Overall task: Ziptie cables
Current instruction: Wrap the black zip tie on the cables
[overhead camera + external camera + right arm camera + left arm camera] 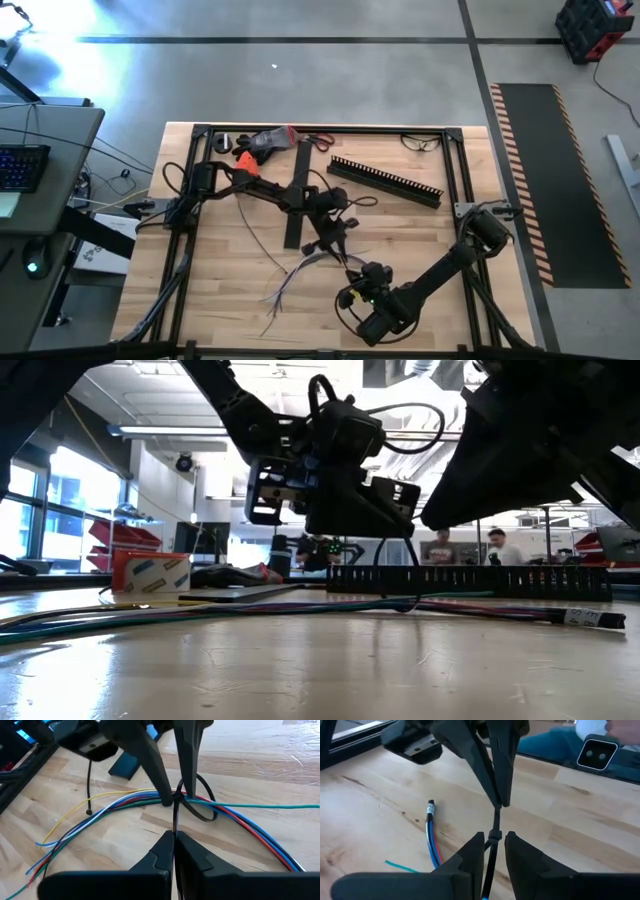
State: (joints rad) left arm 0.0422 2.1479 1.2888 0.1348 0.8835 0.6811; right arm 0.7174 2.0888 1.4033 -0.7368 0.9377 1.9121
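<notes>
Binding of the cables [120, 805] at an intermediate stage. From the left in the high view, the splayed free ends [283, 292] lie fanned on the wooden surface [420, 250], and the bundle runs up towards mid-surface, where both arms meet over it. The left claw [493, 840] reaches in from the left. Its fingers are narrow and straddle the black zip tie [174, 817] at the bundle, with a slight gap showing on either side of the strap. The tie already encircles the wires, but a slack loop [204, 813] stands off the bundle on one side, so the band is judged not yet drawn tight. The right claw [174, 842], coming from the lower right, is pinched closed on the tie's tail. Farther right the black slotted channel [385, 180] lies apart, untouched.

Done, as far as can be seen: wires gathered, tie wrapped and apparently threaded. Remaining, by judgement: pulling the tail until the loop closes snugly, then releasing. Whether further ties are intended cannot be told.
</notes>
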